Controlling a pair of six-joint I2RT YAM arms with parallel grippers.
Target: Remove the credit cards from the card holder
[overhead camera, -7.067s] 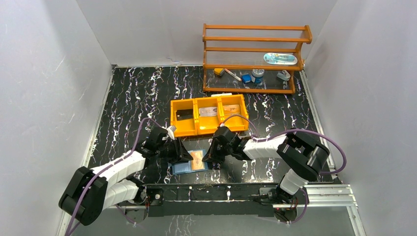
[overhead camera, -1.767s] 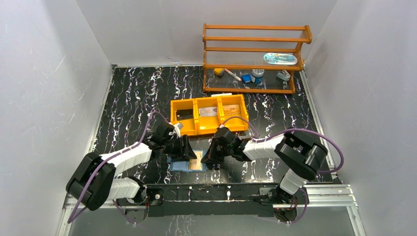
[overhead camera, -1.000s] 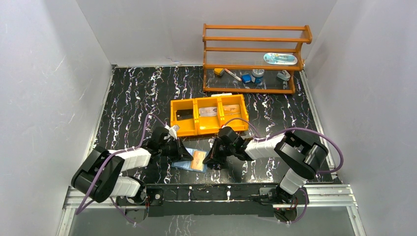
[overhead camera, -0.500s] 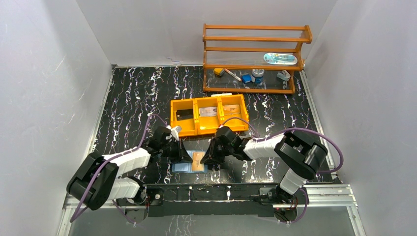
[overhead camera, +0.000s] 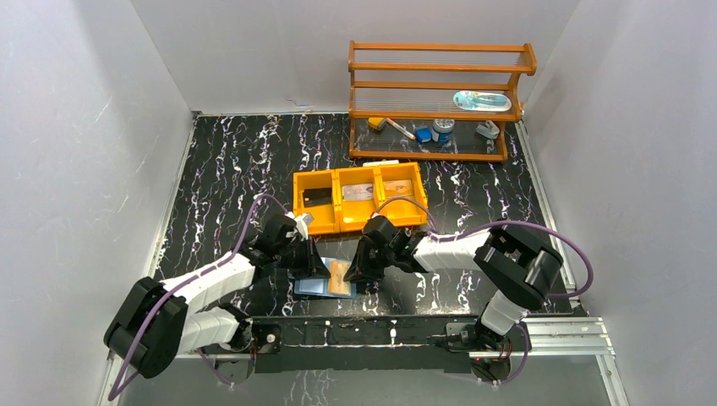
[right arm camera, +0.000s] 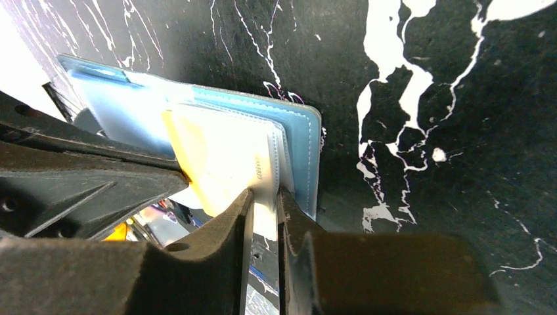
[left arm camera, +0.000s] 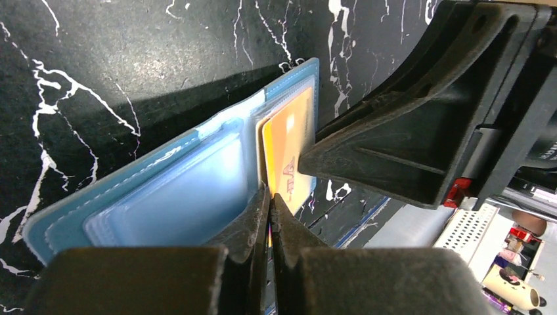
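Well, found the card holder (overhead camera: 317, 285) lying opened flat on the black marbled table (overhead camera: 237, 152), near the front edge, between the two arms and just in front of the orange tray (overhead camera: 358, 223). Saw its pale-blue inside facing up within a slate-blue border. Noted an orange card (left arm camera: 289, 141) in the leaf nearer the right arm, under a clear pocket (right arm camera: 230, 164). Found the left gripper (left arm camera: 268, 197) closed right up, no gap between the fingers, tips down on the holder at its fold, just beside the orange card's edge; could not make out anything thin nipped there. Found the right gripper (right arm camera: 263, 197) at the holder's opposite edge, jaws nearly together, only a slit between, with a pale strip of the clear pocket caught in that slit; could not tell about the card itself being gripped too. Spotted a dark card (overhead camera: 318, 200) and a silvery card (overhead camera: 359, 191) lying in separate tray compartments
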